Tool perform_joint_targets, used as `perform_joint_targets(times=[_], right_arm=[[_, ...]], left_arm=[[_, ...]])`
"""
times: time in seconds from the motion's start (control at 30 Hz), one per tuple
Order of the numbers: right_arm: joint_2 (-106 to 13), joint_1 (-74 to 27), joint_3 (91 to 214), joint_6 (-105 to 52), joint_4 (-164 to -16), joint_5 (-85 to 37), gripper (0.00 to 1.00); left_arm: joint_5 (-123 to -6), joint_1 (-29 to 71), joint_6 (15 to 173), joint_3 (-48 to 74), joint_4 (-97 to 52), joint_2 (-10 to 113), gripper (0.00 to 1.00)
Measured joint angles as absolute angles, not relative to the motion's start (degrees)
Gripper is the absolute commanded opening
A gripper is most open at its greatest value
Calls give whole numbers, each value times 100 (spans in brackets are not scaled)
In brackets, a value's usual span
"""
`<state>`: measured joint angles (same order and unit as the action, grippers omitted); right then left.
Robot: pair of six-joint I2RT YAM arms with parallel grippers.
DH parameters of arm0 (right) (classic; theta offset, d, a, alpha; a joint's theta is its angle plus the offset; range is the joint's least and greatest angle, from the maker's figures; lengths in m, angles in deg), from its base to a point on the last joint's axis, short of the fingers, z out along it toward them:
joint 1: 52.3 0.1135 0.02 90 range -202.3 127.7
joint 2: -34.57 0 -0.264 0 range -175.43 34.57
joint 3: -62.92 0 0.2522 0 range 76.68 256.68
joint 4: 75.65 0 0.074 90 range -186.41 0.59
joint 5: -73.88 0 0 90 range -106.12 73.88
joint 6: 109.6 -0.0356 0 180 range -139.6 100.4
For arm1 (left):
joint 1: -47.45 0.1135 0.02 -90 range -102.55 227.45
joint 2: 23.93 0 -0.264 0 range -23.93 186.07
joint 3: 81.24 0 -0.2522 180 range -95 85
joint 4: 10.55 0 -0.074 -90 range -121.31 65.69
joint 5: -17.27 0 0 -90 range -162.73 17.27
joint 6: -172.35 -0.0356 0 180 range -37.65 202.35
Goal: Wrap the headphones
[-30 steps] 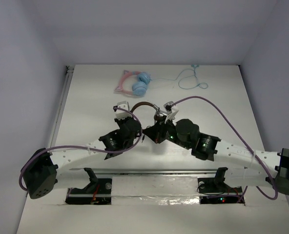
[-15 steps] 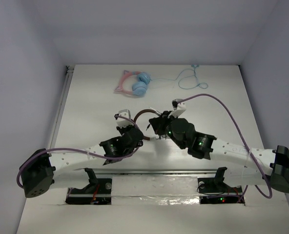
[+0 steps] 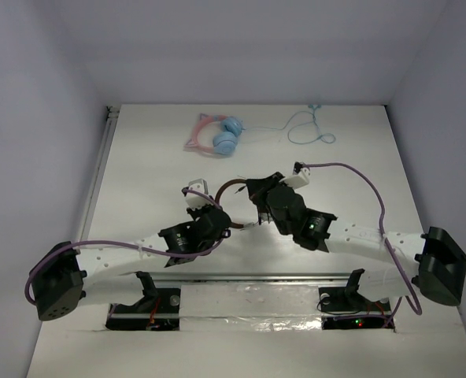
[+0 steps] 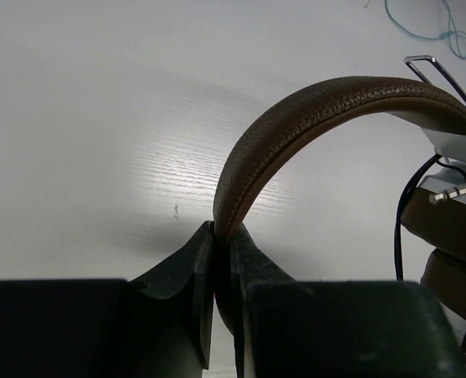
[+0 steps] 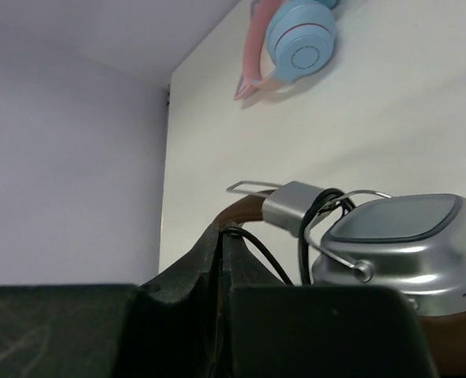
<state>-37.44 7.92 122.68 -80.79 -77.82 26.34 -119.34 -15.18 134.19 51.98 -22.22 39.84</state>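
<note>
The headphones (image 3: 231, 186) are held mid-table between both arms. In the left wrist view my left gripper (image 4: 221, 232) is shut on the brown headband (image 4: 319, 110), which arches up and to the right; the cable's jack plug (image 4: 453, 191) pokes out beside a brown ear pad (image 4: 453, 228). In the right wrist view my right gripper (image 5: 221, 230) is shut on the thin black cable (image 5: 268, 256), which runs from the fingertips to loops wound round the silver yoke (image 5: 296, 209) next to the silver ear cup (image 5: 406, 236). From above, the left gripper (image 3: 215, 206) and right gripper (image 3: 257, 190) flank the headband.
Pink cat-ear headphones (image 3: 217, 135) with light blue cups lie at the back of the table, their pale blue cable (image 3: 308, 126) trailing right. They also show in the right wrist view as pink headphones (image 5: 296, 35). Grey walls close in the table's left, back and right.
My right arm has swung and turned its wrist, carrying the cable towards the back of the headphones. The left arm has drawn back slightly, still holding the headband.
</note>
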Motion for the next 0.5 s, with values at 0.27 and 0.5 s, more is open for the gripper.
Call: perform_joint_targets(times=[0.27, 0.5], right_arm=[[-3989, 421, 11870, -9130, -7157, 2481, 6], [-4100, 206, 11772, -9751, -6711, 2212, 10]], left_arm=[[-11851, -1518, 13574, 5198, -2430, 3824, 0], [-11829, -1509, 13692, 5198, -2522, 3824, 0]])
